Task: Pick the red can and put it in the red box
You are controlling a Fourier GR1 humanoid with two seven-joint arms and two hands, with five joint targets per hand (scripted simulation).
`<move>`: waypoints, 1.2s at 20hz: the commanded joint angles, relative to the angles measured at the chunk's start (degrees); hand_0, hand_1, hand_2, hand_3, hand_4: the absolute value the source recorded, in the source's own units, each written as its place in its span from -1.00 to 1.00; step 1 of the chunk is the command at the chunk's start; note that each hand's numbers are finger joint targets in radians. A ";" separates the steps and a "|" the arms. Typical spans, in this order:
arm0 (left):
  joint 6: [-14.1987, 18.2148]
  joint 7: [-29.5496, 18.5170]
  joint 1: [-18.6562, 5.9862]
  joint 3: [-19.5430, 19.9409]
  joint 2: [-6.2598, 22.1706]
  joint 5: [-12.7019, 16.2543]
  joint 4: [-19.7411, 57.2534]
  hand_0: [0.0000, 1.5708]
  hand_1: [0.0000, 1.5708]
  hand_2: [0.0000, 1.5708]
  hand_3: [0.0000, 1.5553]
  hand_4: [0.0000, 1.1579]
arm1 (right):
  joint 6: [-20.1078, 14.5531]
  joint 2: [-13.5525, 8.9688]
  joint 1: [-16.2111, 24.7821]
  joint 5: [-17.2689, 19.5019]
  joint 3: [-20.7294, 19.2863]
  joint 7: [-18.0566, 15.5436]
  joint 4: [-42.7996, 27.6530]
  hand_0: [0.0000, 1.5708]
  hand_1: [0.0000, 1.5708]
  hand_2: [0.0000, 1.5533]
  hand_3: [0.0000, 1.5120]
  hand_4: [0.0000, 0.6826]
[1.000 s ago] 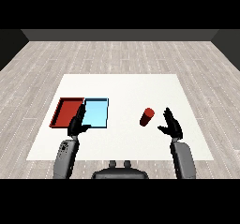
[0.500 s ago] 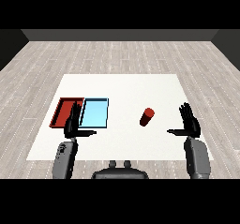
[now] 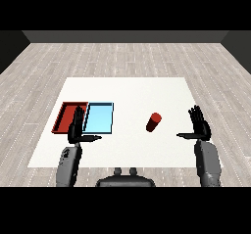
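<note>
Still apart: red can on the bench, both hands open

Right of centre on the flat white bench (image 3: 127,88) stands the small red cylindrical can (image 3: 153,122), upright on its end. Nothing touches it. The black right hand (image 3: 198,128) stands to the right of the can, near it but apart, palm turned toward the left, its fingers (image 3: 196,114) straight and raised, the thumb stretched out toward the can. On the left side of the bench the shallow red tray (image 3: 62,116) and the shallow light blue tray (image 3: 99,118) lie side by side, touching, the red one further left. The black left hand (image 3: 76,130) hovers at the near edge of the two trays, fingers straight and pointing away, thumb stretched to the right, holding nothing.
</note>
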 commanded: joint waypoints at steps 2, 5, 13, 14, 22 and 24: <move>-1.62 -0.10 0.71 1.10 0.22 2.16 -0.09 -1.00 -1.00 -1.00 -1.00 -1.00 | 1.97 -0.74 -2.02 -1.52 -0.49 1.70 1.96 -1.00 -1.00 -1.00 -1.00 -1.00; -1.79 3.32 0.95 1.27 0.39 3.64 -4.67 -1.00 -1.00 -1.00 -1.00 -1.00 | -0.35 1.22 0.46 -0.86 0.55 3.42 -2.87 -1.00 -1.00 -1.00 -1.00 -1.00; 0.47 2.36 1.43 -0.98 -1.78 1.32 -5.35 -1.00 -1.00 -1.00 -1.00 -1.00 | -1.96 5.15 -3.37 0.18 3.69 4.69 2.78 -1.00 -1.00 -1.00 -1.00 -1.00; -0.94 0.83 -0.98 1.36 -0.19 2.48 -1.17 -1.00 -1.00 -1.00 -1.00 -1.00 | -0.90 3.22 -5.93 -2.33 2.03 7.39 3.57 -1.00 -1.00 -1.00 -1.00 -1.00; -0.26 1.60 1.34 -0.39 -0.83 1.13 -4.08 -1.00 -1.00 -1.00 -1.00 -1.00 | -1.44 6.54 -12.37 1.75 5.08 1.20 16.24 -1.00 -1.00 -1.00 -1.00 -1.00; -0.57 0.43 -2.36 1.46 -1.07 2.78 1.73 -1.00 -1.00 -1.00 -1.00 -1.00 | -1.83 7.55 -9.22 2.32 5.70 -0.76 14.97 -1.00 -1.00 -1.00 -1.00 -1.00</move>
